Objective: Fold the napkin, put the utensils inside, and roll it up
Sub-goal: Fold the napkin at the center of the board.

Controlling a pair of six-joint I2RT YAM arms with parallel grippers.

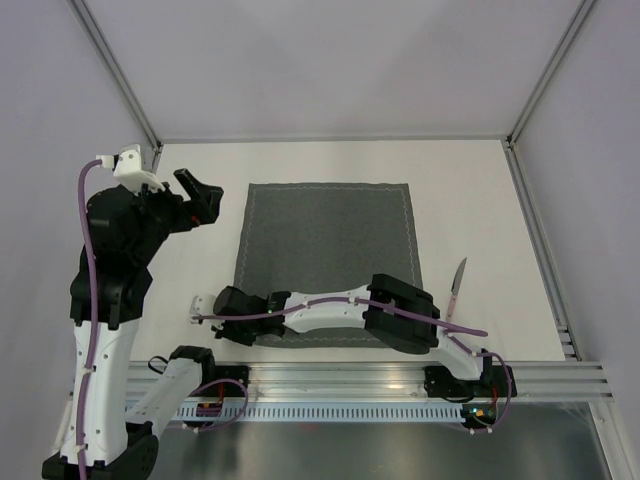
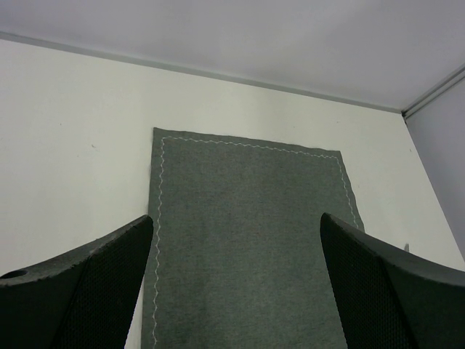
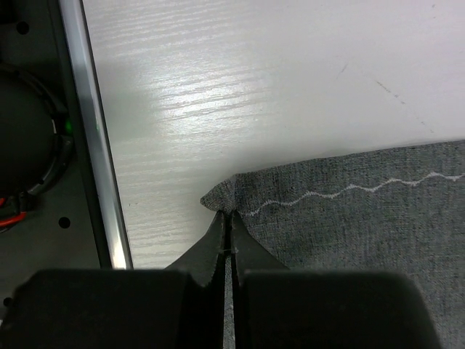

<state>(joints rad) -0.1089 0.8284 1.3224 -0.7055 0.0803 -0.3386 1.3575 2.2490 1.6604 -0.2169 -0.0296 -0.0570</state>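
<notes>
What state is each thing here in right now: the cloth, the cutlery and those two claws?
napkin: spread flat, near-left corner pinched
knife: lying on the table, right of the napkin, apart
left gripper: open, empty, above the table
right gripper: shut on the napkin's near-left corner

Checked top, left wrist and right wrist views: no readable text, label, brand mark, number or sign found.

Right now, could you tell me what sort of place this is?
Probably a robotics test cell: a white table walled by pale panels on aluminium posts, a mounting rail at its near edge, a napkin and knife.
</notes>
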